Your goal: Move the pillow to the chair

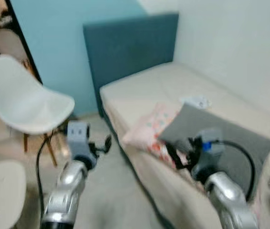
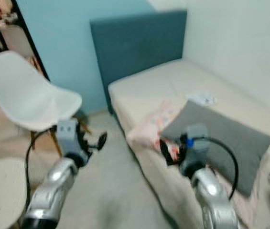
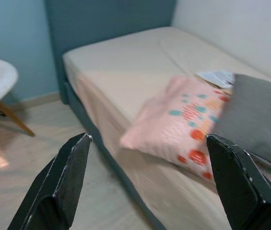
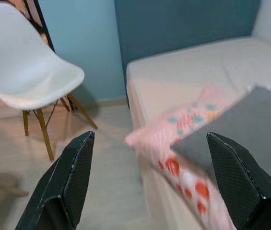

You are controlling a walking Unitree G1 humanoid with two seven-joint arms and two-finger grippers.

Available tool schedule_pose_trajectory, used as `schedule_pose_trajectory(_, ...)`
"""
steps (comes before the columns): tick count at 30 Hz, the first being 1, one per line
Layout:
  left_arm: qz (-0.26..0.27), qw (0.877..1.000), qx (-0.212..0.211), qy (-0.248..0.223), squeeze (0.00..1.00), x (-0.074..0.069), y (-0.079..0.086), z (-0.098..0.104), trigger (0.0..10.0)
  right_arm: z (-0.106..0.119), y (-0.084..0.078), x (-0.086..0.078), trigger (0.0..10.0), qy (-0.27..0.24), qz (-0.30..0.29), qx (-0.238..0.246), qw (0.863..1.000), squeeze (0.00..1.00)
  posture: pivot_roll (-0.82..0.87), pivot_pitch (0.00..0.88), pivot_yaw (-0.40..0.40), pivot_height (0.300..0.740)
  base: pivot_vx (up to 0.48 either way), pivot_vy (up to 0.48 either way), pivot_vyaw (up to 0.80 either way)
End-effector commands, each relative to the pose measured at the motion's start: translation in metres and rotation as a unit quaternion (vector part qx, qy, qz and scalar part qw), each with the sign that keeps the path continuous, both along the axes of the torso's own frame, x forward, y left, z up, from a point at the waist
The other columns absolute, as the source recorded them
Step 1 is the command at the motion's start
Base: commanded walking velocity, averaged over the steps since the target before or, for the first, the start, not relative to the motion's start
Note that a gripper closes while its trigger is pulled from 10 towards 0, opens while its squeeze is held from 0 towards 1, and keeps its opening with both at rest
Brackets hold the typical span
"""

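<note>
The right tool (image 2: 166, 149) hangs released, its two black fingers spread wide, just at the bed's near edge and beside the low corner of the pillow (image 1: 150, 128). It grasps nothing. The left tool (image 1: 103, 144) is likewise released and empty, held out over the floor (image 1: 111, 191) between the bed (image 1: 139, 90) and the chair (image 1: 22, 100). Both arms look raised forward in readiness, probably so that the pillow can be taken from two sides, since soft bedding sags if pinched at one point only.

The pillow, pink with red and teal spots, lies on the bed at its near edge, one corner jutting slightly past the mattress toward the floor. A grey cushion (image 1: 221, 138) lies on top of its far part, touching it and pinning it down, which likely means the pillow must be drawn out from under. Its long axis runs along the bed's near edge, from the overhanging corner away from the headboard. The white chair stands apart from the bed, across the strip of floor, its seat bare and turned toward the bed.
</note>
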State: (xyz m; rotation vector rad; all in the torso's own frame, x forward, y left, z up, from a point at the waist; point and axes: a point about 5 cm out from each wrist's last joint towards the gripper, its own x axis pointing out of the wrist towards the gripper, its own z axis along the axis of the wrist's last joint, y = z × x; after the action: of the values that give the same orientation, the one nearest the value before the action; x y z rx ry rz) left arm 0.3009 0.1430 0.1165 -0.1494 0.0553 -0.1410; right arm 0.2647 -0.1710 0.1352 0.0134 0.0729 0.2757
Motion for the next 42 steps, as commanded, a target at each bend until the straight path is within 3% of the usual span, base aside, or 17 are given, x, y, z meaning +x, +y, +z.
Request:
schedule_pose_trajectory(1,0.01,1.0,0.004,0.005,0.0,-0.002,0.007,-0.002,10.0,-0.004,0.004,-0.001,10.0,0.011,0.004,0.013,1.0,0.0,-0.11,0.0,0.004,0.74,0.337,0.0,0.0)
schedule_pose_trajectory(13,0.011,1.0,0.002,0.006,0.0,-0.001,0.008,-0.002,10.0,-0.004,0.003,0.001,10.0,0.018,0.005,0.012,1.0,0.0,-0.11,0.0,0.001,0.74,0.34,0.0,0.0)
schedule_pose_trajectory(19,0.024,1.0,-0.006,0.011,0.0,0.001,0.01,-0.002,10.0,-0.005,0.003,0.001,10.0,0.022,0.005,0.017,1.0,0.0,-0.11,0.0,0.001,0.74,0.268,0.0,-0.78)
schedule_pose_trajectory(30,0.03,0.999,-0.003,0.016,0.0,0.003,0.011,-0.003,10.0,-0.006,-0.008,0.005,10.0,0.042,-0.044,0.071,0.996,0.0,-0.12,0.0,0.005,0.74,0.0,0.0,-0.8)
schedule_pose_trajectory(32,0.032,0.999,0.0,0.015,0.0,0.003,0.012,-0.002,10.0,-0.007,-0.014,0.008,10.0,0.059,-0.07,0.118,0.989,0.0,-0.12,0.0,0.006,0.74,0.0,0.0,-0.8)
schedule_pose_trajectory(42,0.036,0.999,0.007,0.009,0.0,0.004,0.014,0.0,10.0,-0.005,-0.01,0.011,10.0,0.079,-0.075,0.181,0.977,0.0,-0.12,0.001,0.012,0.74,0.0,0.0,-0.32)
